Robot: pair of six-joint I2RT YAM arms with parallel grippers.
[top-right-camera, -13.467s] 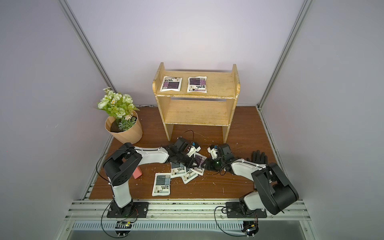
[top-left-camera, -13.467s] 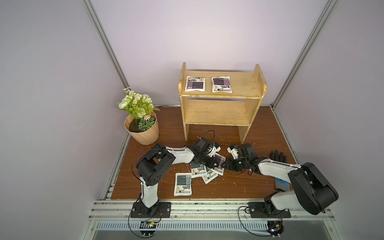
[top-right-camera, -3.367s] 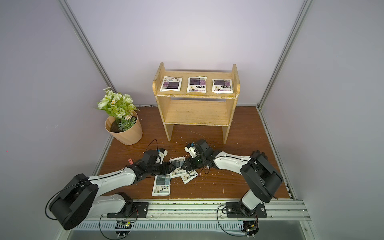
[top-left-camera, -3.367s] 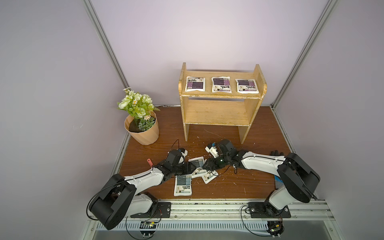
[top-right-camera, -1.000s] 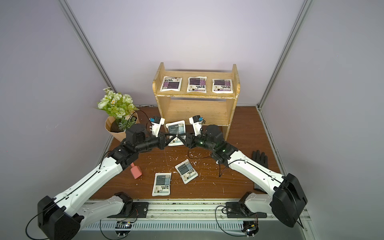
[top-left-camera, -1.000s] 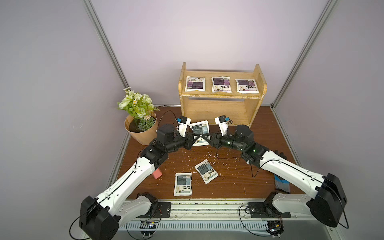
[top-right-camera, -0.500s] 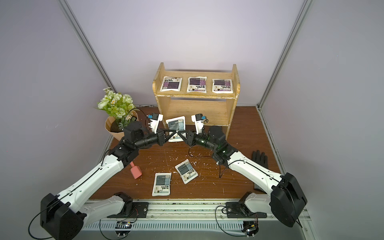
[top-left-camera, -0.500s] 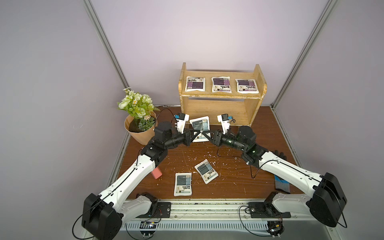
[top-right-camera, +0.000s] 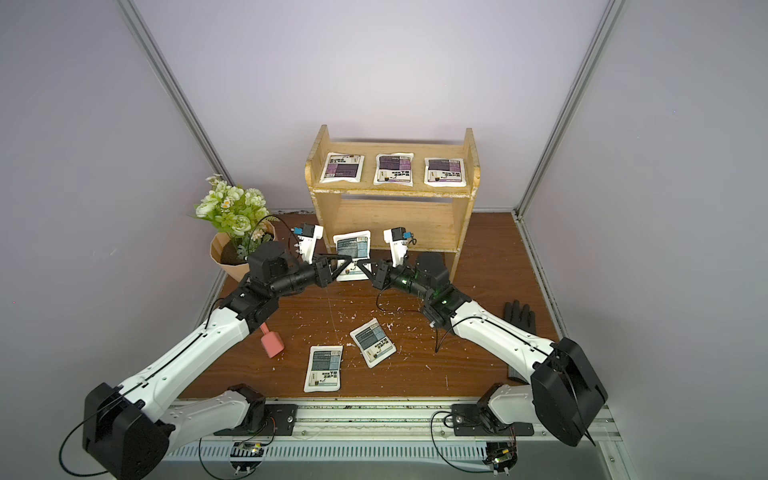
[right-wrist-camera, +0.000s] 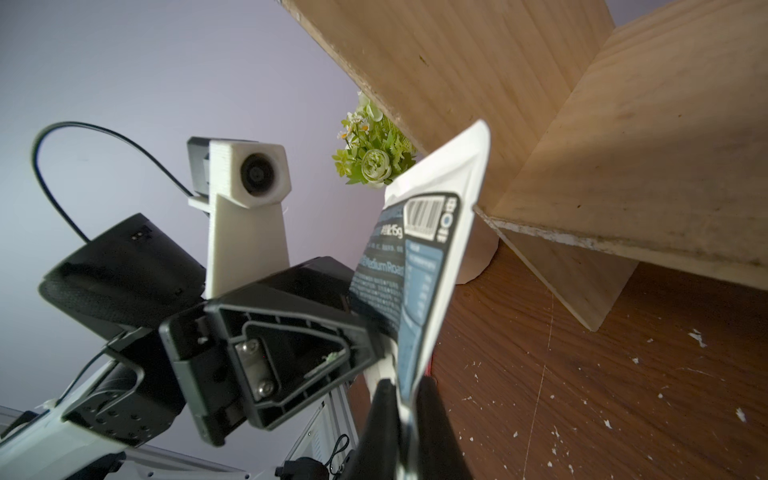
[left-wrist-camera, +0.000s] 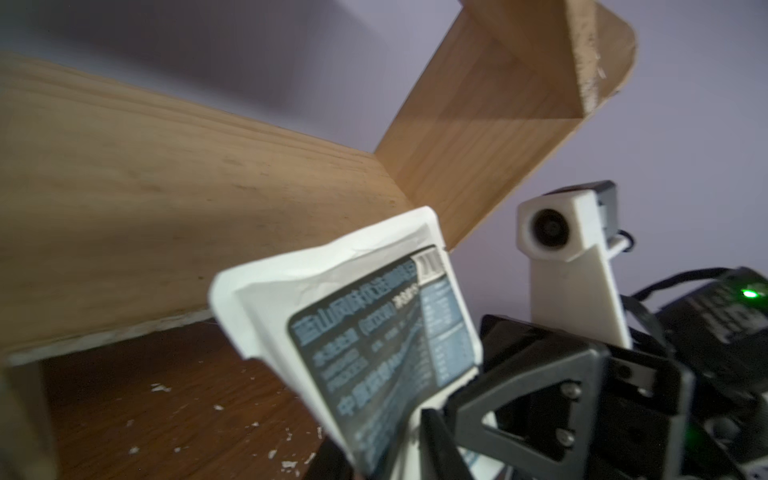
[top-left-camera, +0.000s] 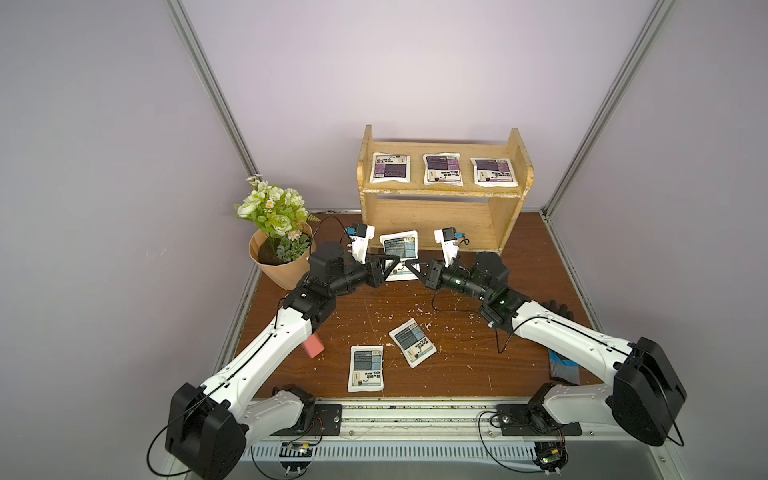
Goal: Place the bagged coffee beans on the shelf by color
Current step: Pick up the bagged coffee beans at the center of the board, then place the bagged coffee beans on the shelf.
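Note:
A grey-blue pouch of the bagged coffee beans (top-left-camera: 400, 248) (top-right-camera: 352, 249) hangs upright between my two grippers, just in front of the shelf (top-left-camera: 440, 193). In the right wrist view my right gripper (right-wrist-camera: 406, 384) is shut on the pouch's (right-wrist-camera: 428, 257) lower edge. My left gripper (left-wrist-camera: 380, 440) has its jaws parted around the same pouch (left-wrist-camera: 374, 316). Three purple pouches (top-left-camera: 390, 167) (top-left-camera: 443, 169) (top-left-camera: 493, 171) lie in a row on the top tier. Two more grey-blue pouches (top-left-camera: 366, 368) (top-left-camera: 413, 342) lie flat on the table near the front.
A flower pot (top-left-camera: 282, 266) stands left of the shelf, close behind my left arm. A pink block (top-left-camera: 312, 345) lies by the left forearm. A black glove (top-right-camera: 519, 316) lies at the right edge. The lower tier (top-left-camera: 432, 224) holds nothing.
The pouch has risen far up from the table toward the shelf with both grippers. My right jaws have closed on it while my left jaws have parted. Earlier, a third purple pouch joined the top tier.

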